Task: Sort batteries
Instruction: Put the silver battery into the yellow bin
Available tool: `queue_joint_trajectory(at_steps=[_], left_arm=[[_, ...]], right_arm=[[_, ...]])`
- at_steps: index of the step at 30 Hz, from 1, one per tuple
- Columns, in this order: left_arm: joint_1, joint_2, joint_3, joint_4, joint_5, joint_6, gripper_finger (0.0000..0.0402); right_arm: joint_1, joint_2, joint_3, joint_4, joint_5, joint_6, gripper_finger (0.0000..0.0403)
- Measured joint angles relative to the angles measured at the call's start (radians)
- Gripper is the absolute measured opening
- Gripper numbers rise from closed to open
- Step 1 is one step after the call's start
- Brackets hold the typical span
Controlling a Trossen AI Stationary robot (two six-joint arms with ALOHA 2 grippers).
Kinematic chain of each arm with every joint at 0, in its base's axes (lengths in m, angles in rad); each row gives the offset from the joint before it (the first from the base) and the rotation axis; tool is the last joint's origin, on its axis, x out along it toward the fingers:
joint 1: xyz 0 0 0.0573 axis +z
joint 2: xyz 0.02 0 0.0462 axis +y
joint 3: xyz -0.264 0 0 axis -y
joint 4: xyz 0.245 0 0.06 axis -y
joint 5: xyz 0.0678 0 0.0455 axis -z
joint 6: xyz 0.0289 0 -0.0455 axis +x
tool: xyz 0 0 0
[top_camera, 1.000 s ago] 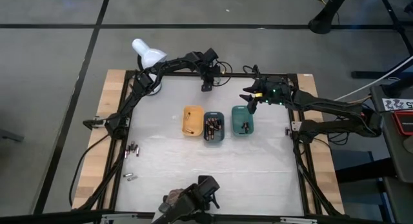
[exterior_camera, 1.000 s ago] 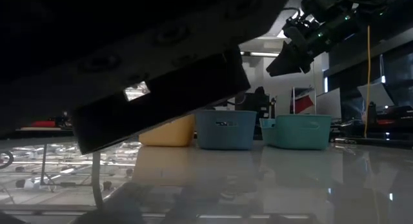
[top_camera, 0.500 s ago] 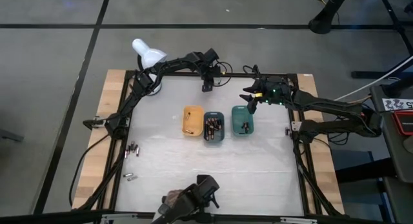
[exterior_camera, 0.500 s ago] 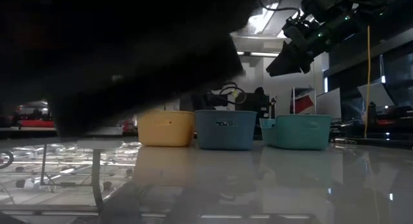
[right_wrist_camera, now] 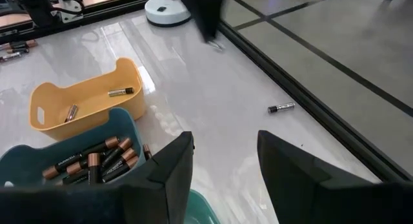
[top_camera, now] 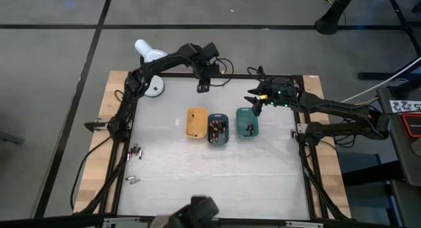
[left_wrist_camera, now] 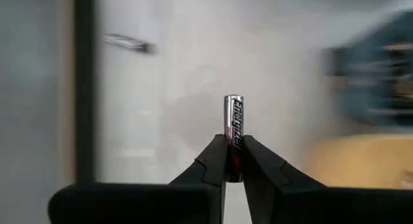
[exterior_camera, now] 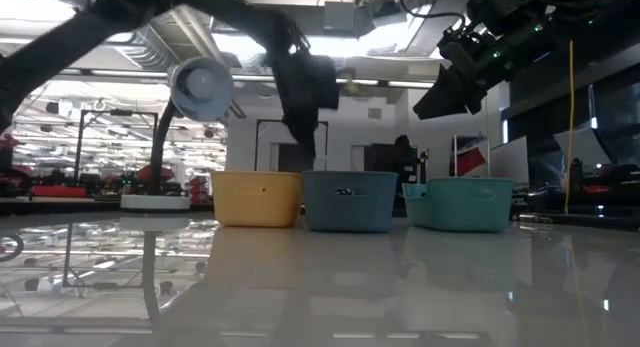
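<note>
Loose batteries (top_camera: 135, 150) lie at the table's (top_camera: 217, 169) 9 o'clock edge. At 12 o'clock the left gripper (top_camera: 202, 87) hangs above the surface, fingers (left_wrist_camera: 213, 161) pinched on one upright battery (left_wrist_camera: 233, 137). At centre sit three trays: orange (top_camera: 195, 123) with two cells, blue (top_camera: 218, 129) full of batteries, green (top_camera: 248, 122) with a few. The right gripper (top_camera: 256, 100) hovers at the green tray's 12 o'clock, jaws spread and empty. One battery (right_wrist_camera: 281, 108) lies alone by the far rail.
</note>
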Motion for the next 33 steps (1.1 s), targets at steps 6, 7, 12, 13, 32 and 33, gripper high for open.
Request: queue_joint_trajectory(at_steps=[6, 7, 12, 13, 32, 33], left_arm=[[-0.088, -0.115, -0.153, -0.088, 0.099, -0.051, 0.0022], [-0.107, -0.148, -0.196, -0.075, 0.102, -0.07, 0.0019], [-0.21, -0.32, -0.499, 0.129, 0.095, -0.171, 0.0018], [-0.229, -0.347, -0.562, 0.189, 0.08, -0.191, 0.0022], [-0.305, -0.427, -0.863, 0.44, -0.135, -0.251, 0.0085], [-0.305, -0.427, -0.863, 0.443, -0.143, -0.251, 0.0092]], right_arm=[[0.0, 0.0, 0.0, -0.008, 0.0, -0.001, 0.0172], [0.0, 0.0, 0.0, -0.008, 0.0, -0.001, 0.0172], [0.0, 0.002, 0.0, -0.008, 0.0, -0.008, 0.0172], [0.0, 0.004, 0.0, -0.005, 0.0, -0.008, 0.0172], [0.0, 0.024, -0.001, 0.019, 0.0, 0.028, 0.0172], [0.0, 0.024, -0.001, 0.02, 0.0, 0.029, 0.0172]])
